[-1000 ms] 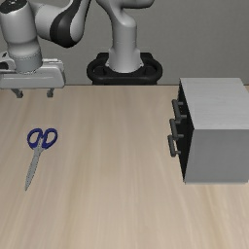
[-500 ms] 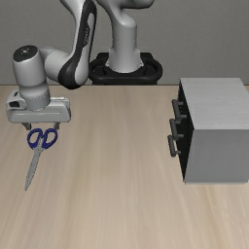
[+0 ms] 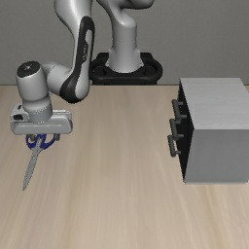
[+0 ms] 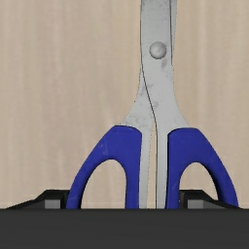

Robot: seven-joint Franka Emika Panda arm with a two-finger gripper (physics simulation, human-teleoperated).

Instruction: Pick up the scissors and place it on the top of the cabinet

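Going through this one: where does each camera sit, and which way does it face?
Exterior view: in front of and above the table, facing the robot; its base, arm and gripper show, the gripper low over the scissors, with the cabinet at the exterior view's right.
Wrist view: on the hand, looking straight down at the table; the open gripper straddles the scissors.
Shared: scissors, gripper, table.

The hand (image 3: 41, 141) hides part of the scissors' (image 3: 32, 167) blue handles.
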